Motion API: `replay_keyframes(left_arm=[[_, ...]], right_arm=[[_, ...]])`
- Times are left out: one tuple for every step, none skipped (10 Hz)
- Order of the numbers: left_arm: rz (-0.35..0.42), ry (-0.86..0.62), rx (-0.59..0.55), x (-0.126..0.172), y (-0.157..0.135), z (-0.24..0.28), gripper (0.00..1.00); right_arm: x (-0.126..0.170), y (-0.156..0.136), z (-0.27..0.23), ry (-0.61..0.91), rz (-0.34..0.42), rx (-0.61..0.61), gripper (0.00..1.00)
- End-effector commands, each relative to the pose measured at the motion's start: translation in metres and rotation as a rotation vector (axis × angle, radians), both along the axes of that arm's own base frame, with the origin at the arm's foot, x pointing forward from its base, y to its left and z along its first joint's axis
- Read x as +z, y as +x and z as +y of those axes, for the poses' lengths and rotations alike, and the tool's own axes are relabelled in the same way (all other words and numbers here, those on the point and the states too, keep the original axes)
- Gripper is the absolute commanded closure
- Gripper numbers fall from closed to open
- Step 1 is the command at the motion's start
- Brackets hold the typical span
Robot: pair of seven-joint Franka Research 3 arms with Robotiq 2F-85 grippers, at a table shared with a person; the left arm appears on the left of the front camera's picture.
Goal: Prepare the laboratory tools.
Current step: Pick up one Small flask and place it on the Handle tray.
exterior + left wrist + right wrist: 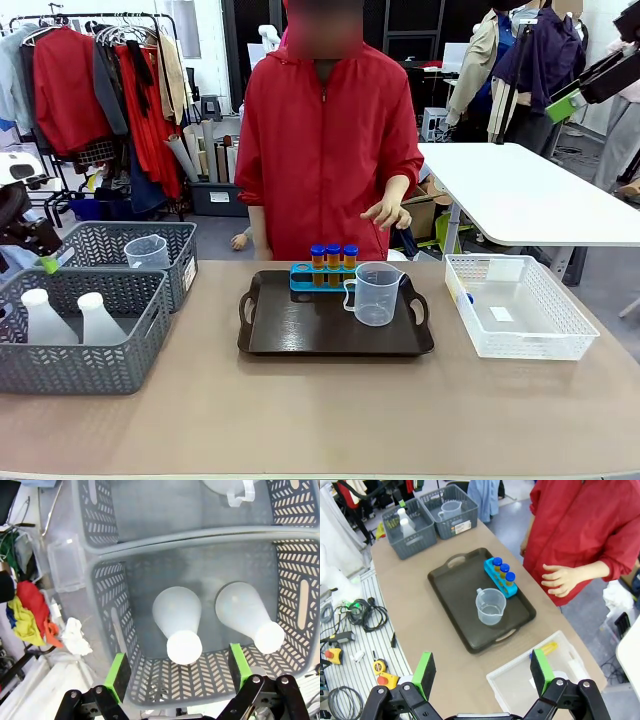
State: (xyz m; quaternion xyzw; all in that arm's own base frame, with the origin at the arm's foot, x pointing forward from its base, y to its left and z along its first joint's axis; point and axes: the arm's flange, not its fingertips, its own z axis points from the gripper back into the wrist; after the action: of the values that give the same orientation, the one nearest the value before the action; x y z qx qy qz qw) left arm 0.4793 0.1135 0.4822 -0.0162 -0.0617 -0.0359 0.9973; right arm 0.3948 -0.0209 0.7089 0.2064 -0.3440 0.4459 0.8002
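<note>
left claw (179,672) apart, empty, above two conical flasks (177,617) in grey basket (115,620) left of tray (300,330) | right claw (482,672) apart, empty, right of tray | beaker (376,294), orange tubes (333,254) on tray | step: likely fetching a flask | next: lower, straddle one neck, close

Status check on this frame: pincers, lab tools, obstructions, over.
Left pincer open over two conical flasks in grey basket. Right pincer open, high above table. Tubes, beaker on tray. Person's hand hovers beyond tray.
</note>
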Motion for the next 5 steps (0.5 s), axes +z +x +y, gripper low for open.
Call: replay_keyframes(left_arm=[[-0.001,0.002,-0.007,0.002,0.001,0.002,0.0],[0.0,0.0,0.0,0.0,0.0,0.0,0.0],[0.012,0.002,0.025,-0.008,0.001,0.002,0.0],[0.019,0.009,0.04,-0.016,-0.003,0.004,0.0],[0.022,0.01,0.051,-0.025,-0.009,0.002,0.0]], right_arm=[[0.002,-0.001,0.001,0.011,-0.006,0.011,0.0],[0.002,-0.001,0.001,0.011,-0.006,0.011,0.0],[0.002,-0.001,0.001,0.011,-0.006,0.011,0.0],[0.002,-0.001,0.001,0.011,-0.006,0.011,0.0],[0.002,-0.001,0.001,0.011,-0.006,0.011,0.0]])
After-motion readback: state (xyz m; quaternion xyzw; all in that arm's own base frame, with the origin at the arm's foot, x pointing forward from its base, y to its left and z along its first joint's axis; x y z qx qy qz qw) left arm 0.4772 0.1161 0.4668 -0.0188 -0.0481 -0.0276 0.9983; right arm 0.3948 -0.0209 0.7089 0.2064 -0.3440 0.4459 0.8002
